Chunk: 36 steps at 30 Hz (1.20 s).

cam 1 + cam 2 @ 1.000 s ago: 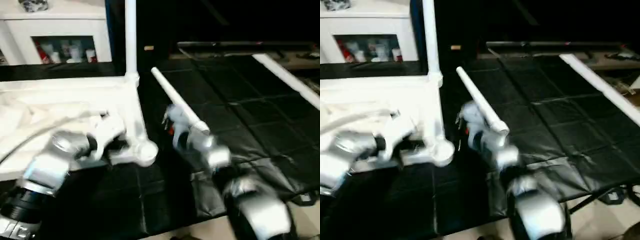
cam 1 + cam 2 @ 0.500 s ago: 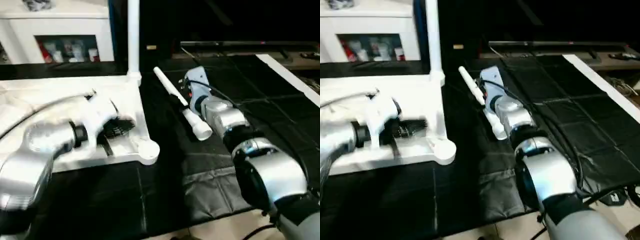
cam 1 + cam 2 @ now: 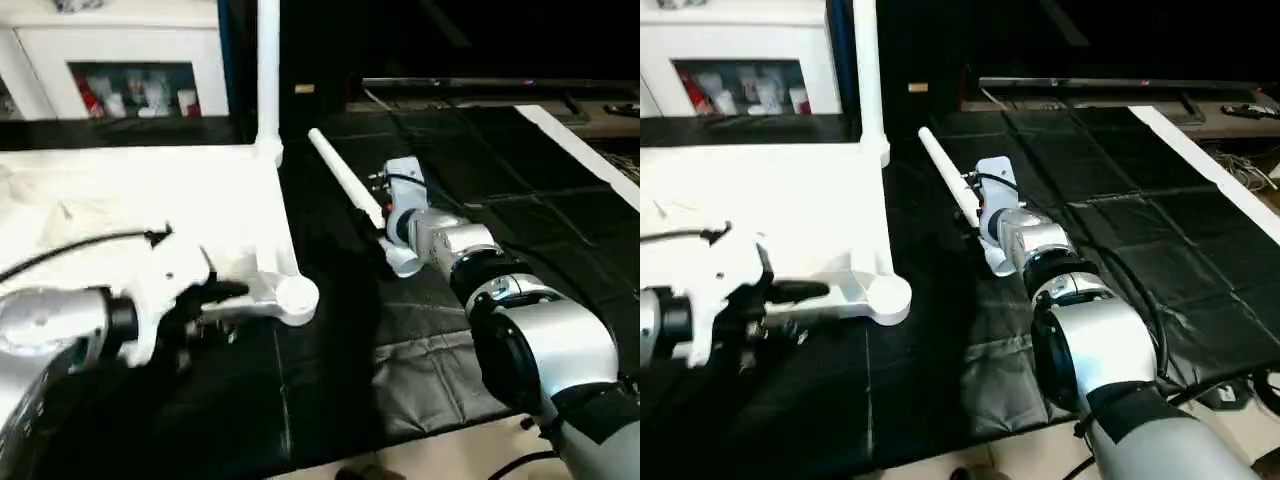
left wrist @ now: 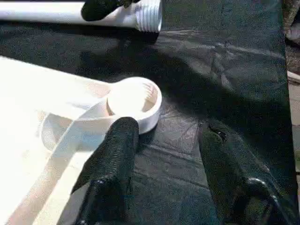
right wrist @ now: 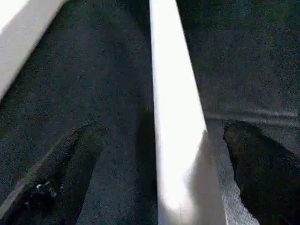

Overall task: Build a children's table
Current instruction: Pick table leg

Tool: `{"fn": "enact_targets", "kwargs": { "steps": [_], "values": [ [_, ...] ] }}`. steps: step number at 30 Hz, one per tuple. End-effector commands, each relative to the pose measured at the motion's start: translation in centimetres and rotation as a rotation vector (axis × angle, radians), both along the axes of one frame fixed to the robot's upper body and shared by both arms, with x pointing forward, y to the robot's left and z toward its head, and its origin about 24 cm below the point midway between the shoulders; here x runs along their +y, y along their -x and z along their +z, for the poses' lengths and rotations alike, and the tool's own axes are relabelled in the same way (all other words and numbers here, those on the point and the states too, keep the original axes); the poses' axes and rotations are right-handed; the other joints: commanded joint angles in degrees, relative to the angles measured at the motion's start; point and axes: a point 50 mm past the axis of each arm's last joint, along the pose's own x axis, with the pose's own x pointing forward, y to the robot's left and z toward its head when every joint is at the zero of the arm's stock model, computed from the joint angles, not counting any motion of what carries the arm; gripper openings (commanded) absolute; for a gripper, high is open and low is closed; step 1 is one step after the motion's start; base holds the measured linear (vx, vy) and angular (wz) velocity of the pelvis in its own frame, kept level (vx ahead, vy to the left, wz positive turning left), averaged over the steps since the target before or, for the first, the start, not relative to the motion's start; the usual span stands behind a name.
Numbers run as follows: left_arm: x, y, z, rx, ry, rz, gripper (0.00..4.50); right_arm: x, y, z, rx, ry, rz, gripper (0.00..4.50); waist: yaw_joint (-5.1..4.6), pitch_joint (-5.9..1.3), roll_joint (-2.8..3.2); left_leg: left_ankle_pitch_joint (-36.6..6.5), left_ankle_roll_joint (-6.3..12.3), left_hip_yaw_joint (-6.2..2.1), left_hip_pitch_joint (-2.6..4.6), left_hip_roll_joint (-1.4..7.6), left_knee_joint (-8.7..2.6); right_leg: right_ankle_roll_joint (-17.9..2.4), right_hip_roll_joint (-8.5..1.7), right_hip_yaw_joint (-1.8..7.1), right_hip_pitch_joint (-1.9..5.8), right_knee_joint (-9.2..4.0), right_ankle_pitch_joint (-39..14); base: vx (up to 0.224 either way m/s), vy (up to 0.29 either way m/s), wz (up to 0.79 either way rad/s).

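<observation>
The children's table top (image 3: 120, 210) lies upside down at the left on the black mat. One leg (image 3: 267, 80) stands upright in its far corner. The near corner socket (image 4: 136, 101) holds nothing. My left gripper (image 4: 166, 126) is open by that socket, one finger (image 4: 115, 154) over the top's rim, the other over the mat. A loose leg (image 3: 345, 185) lies on the mat, its threaded end (image 4: 149, 14) pointing towards the mat's near edge. My right gripper (image 5: 164, 130) is open, its fingers (image 5: 75, 154) standing apart on either side of this leg.
A white cabinet with glass doors (image 3: 120, 60) stands at the back left. A long white bar (image 3: 585, 150) lies along the mat's right side. The mat (image 3: 500, 210) ends near me at a light floor (image 3: 450, 445).
My left gripper has drawn back from over the top to its near corner, and its fingers have parted. The right gripper has settled astride the loose leg.
</observation>
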Motion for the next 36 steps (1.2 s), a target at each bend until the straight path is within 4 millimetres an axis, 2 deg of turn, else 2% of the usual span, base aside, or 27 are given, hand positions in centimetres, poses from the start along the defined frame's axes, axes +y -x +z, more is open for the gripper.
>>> {"fn": "enact_targets", "kwargs": {
  "steps": [1, 3, 8, 10, 13, 16, 18, 20, 21, 22, 23, 24, 31, 36],
  "values": [
    [0.0, 0.3, 0.4, -0.01, -0.008, 0.005, 2.58, -0.4, -0.2, 0.5, 0.02, 0.036, -0.003, 4.5, 0.0, -2.9, 1.34, -15.2, -1.46, 0.05, 0.1, 0.88, -4.14, -7.6, -4.08, 3.58, 2.76, -4.42, -18.8, 0.0, 0.0, 0.0],
    [0.0, 0.5, 0.5, -0.006, -0.011, 0.004, 2.78, -0.6, -0.1, 0.3, 0.036, 0.044, -0.021, 4.5, 0.0, -2.92, 1.26, -13.6, -1.45, 0.05, 0.13, 0.88, -4.09, -8.5, -4.14, 3.69, 2.89, -4.04, -15.4, 0.0, 0.0, 0.0],
    [-0.1, 0.9, 0.4, 0.006, -0.014, 0.004, 3.16, -1.0, 0.1, -0.2, 0.078, 0.022, -0.062, 4.5, -0.11, -2.51, 1.2, -13.0, -1.48, 0.15, -0.05, 0.78, -4.12, -8.7, -4.09, 3.74, 2.98, -3.96, -14.0, 0.0, 0.0, 0.0],
    [-0.2, 0.9, 0.5, 0.009, -0.014, 0.004, 3.48, -1.0, 0.4, -0.7, 0.109, 0.013, -0.044, 4.13, -0.13, -2.57, 1.04, -12.4, -1.37, 0.14, -0.06, 0.81, -4.1, -8.7, -4.11, 3.72, 3.1, -3.87, -13.6, 0.0, 0.0, 0.0],
    [-0.2, 0.9, 0.6, 0.01, -0.015, 0.005, 3.58, -1.1, 0.6, -0.9, 0.132, 0.017, -0.034, 4.07, -0.12, -2.53, 0.98, -12.7, -1.44, 0.14, 0.03, 0.85, -4.1, -8.6, -4.15, 3.73, 3.06, -3.94, -14.2, 0.0, 0.0, 0.0],
    [-0.1, 0.7, 0.7, 0.01, -0.014, 0.005, 3.99, -1.4, 0.6, -0.9, 0.157, 0.006, -0.038, 3.65, 0.02, -2.64, 0.97, -13.5, -1.77, 0.16, 0.26, 0.92, -4.13, -8.4, -4.18, 3.71, 2.95, -4.11, -15.5, 0.0, 0.0, 0.0],
    [-0.1, 0.6, 0.8, 0.012, -0.012, 0.001, 4.04, -1.7, 0.7, -0.9, 0.174, 0.006, -0.039, 3.57, 0.01, -2.86, 0.9, -13.7, -2.12, 0.11, 0.28, 0.98, -4.1, -8.4, -4.26, 3.69, 3.09, -4.06, -15.8, 0.0, 0.0, 0.0],
    [-0.2, 0.7, 0.8, 0.03, -0.006, -0.018, 4.14, -2.1, 0.7, -0.8, 0.194, 0.011, -0.044, 3.46, 0.03, -3.11, 0.58, -13.6, -2.28, 0.16, 0.29, 0.98, -4.04, -8.4, -4.31, 3.69, 3.22, -4.07, -16.1, 0.0, 0.0, 0.0],
    [-0.3, 0.8, 0.8, 0.033, -0.004, -0.023, 4.41, -2.3, 0.7, -0.9, 0.201, 0.015, -0.048, 3.23, 0.09, -3.24, 0.59, -13.5, -2.4, 0.15, 0.35, 1.03, -4.03, -8.4, -4.35, 3.66, 3.21, -4.06, -16.4, 0.0, 0.0, 0.0],
    [-0.3, 0.8, 0.8, 0.033, -0.004, -0.023, 4.47, -2.4, 0.7, -0.9, 0.203, 0.017, -0.049, 3.17, 0.08, -3.24, 0.59, -13.4, -2.46, 0.14, 0.29, 1.02, -4.02, -8.3, -4.36, 3.67, 3.24, -4.04, -16.3, 0.0, 0.0, 0.0],
    [-0.3, 0.8, 0.8, 0.033, -0.004, -0.023, 4.47, -2.5, 0.8, -0.9, 0.205, 0.024, -0.051, 3.17, 0.12, -3.22, 0.61, -13.3, -2.51, 0.13, 0.25, 1.03, -4.04, -8.3, -4.39, 3.67, 3.27, -4.08, -16.3, 0.0, 0.0, 0.0],
    [-0.3, 0.8, 0.7, 0.034, -0.006, -0.027, 4.49, -2.6, 0.8, -0.9, 0.21, 0.022, -0.055, 3.0, 0.17, -3.63, 0.34, -12.2, -2.6, 0.14, 0.19, 1.07, -3.92, -8.3, -4.5, 3.68, 3.5, -3.89, -15.7, 0.0, 0.0, 0.0],
    [-0.4, 0.3, 0.8, 0.022, -0.003, -0.025, 4.5, -3.6, 1.0, -1.4, 0.234, 0.037, -0.086, 2.34, 0.36, -4.63, 0.18, -9.2, -2.81, 0.28, -0.01, 1.04, -3.56, -9.0, -4.48, 3.63, 3.96, -3.27, -11.6, 0.0, 0.0, 0.0],
    [-0.4, -0.2, 0.9, 0.012, -0.007, -0.028, 4.5, -3.9, 1.1, -1.5, 0.235, 0.03, -0.102, 2.01, 0.72, -4.81, 0.45, -8.8, -3.14, 0.35, -0.06, 0.99, -3.39, -9.3, -4.47, 3.65, 3.92, -3.15, -10.6, 0.0, 0.0, 0.0]
  ]
}}
